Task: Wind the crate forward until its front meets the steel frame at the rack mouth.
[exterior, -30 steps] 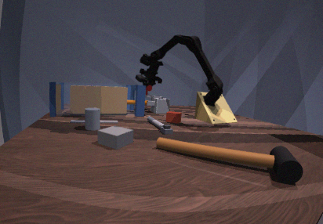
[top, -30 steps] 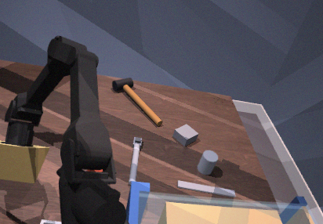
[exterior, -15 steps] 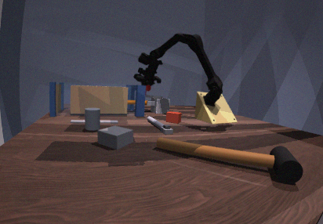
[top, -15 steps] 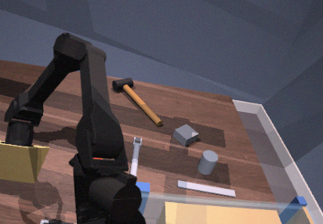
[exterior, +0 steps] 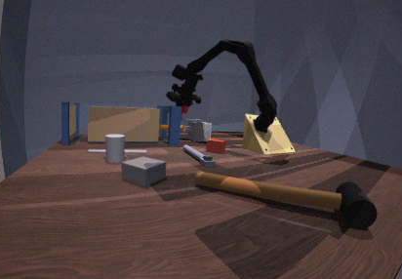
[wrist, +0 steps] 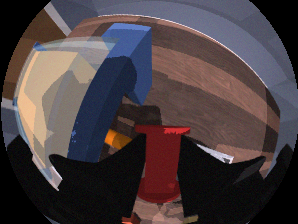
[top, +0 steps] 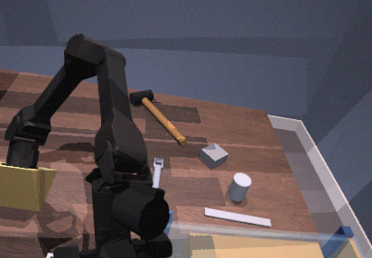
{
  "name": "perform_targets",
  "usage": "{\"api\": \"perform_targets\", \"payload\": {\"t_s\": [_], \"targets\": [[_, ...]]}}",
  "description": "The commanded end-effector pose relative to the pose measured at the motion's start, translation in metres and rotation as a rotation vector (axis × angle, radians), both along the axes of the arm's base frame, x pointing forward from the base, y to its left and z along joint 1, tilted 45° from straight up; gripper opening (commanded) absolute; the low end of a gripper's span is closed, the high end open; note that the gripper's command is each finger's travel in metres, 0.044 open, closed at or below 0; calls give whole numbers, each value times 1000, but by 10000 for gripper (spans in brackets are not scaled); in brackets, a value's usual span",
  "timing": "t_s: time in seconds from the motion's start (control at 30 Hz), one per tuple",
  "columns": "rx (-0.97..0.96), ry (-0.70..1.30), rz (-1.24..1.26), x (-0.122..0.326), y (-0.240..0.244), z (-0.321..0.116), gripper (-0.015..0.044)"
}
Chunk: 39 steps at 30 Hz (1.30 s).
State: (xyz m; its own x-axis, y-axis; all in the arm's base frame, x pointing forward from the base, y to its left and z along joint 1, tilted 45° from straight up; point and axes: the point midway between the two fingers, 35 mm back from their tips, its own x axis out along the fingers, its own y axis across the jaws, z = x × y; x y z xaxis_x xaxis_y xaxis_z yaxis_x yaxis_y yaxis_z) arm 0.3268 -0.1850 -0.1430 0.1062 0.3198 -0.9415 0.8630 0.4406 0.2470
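My gripper (exterior: 183, 105) (wrist: 160, 135) is shut on the red knob of the winch handle (exterior: 184, 109) (wrist: 162, 162). In the exterior view a thin grey bar runs from under the knob toward the top of the grey winch (exterior: 199, 131); the key and its hole cannot be made out. The tan crate (top: 255, 248) (exterior: 123, 124) (wrist: 50, 90) looks flat inside the clear-panelled cubby, with a gap between its front and the blue frame (exterior: 175, 126) (wrist: 142, 65). An orange strap (exterior: 172, 127) (wrist: 117, 139) shows at the frame. In the top view the arm hides the fingers and winch.
A silver bar tool (top: 157, 173) (exterior: 198, 155) and a red block (exterior: 216, 145) lie near the winch. A mallet (top: 162, 119) (exterior: 271, 190), grey block (top: 213, 156) (exterior: 143, 171), grey cylinder (top: 239, 187) (exterior: 115, 148) and flat strip (top: 237, 217) lie farther off. A yellow wedge (top: 12, 187) stands by the arm's base.
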Motion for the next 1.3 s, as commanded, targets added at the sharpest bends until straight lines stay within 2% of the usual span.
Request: {"api": "perform_targets", "payload": {"t_s": [0.0, 1.27], "targets": [[44, 9, 7, -2, 20, 12, 0], [48, 12, 7, -28, 58, 51, 0]]}}
